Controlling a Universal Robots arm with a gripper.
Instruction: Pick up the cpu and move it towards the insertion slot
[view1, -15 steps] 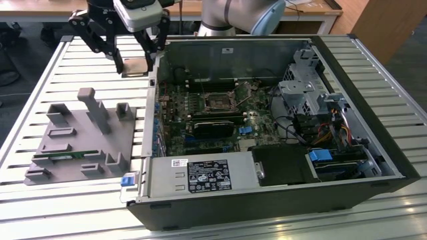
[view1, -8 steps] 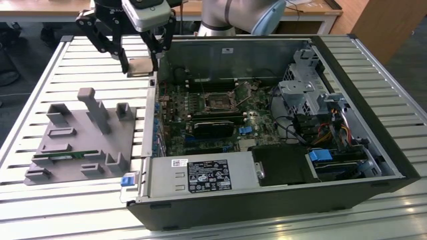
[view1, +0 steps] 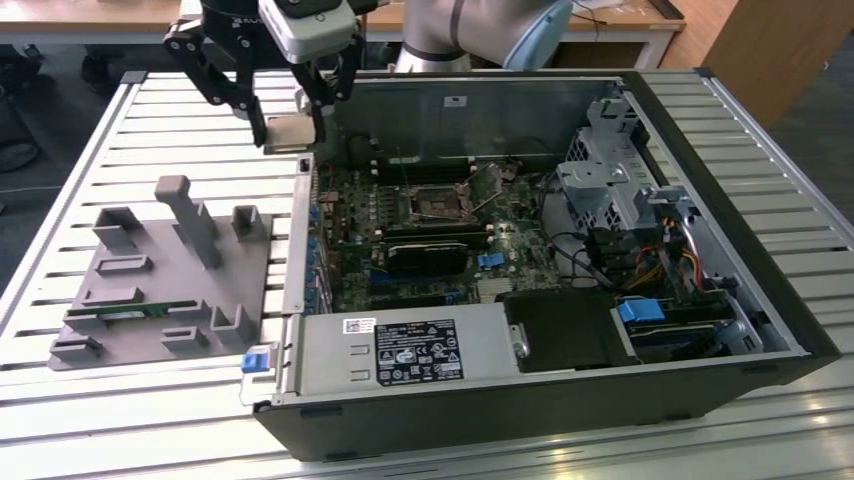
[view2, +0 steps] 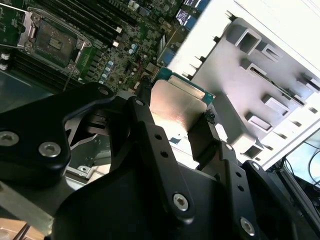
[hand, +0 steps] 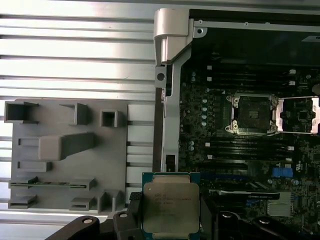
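1. CPU (hand: 171, 207) status: I have it clamped between the narrow jaws of the gripper (view1: 294, 135), lifted clear of the grey fixture (view1: 167, 275).
2. Position: I see it beside the case (view1: 747, 200) wall, outside the board area.
3. Step in hand: transfer toward the slot (view1: 438, 205), which lies well apart, frame open.
4. Next move calls for clearing the case wall, keeping the chip level.

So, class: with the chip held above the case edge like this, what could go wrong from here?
1. The gripper pinches the cpu only by its edges, so it might slip or tilt.
2. The case wall lies between it and the insertion slot; a low path could clip it.
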